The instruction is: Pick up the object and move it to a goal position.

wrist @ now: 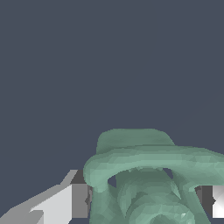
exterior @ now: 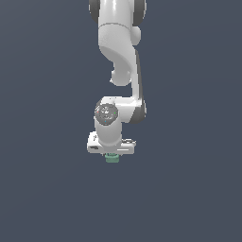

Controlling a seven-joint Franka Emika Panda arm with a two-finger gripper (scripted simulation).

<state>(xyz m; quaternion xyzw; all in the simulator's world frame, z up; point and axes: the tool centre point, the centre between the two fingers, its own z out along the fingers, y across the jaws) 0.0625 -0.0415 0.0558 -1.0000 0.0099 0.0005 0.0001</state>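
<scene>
Exterior view shows the white arm reaching straight down, with the small teal object (exterior: 112, 159) just beneath its gripper (exterior: 112, 156). Wrist view shows the object (wrist: 153, 183) filling the space between two grey fingers (wrist: 79, 200), which appear pressed against its sides. No goal marker is visible. Judging by this, you should keep the pinch firm and lift slowly and vertically.
</scene>
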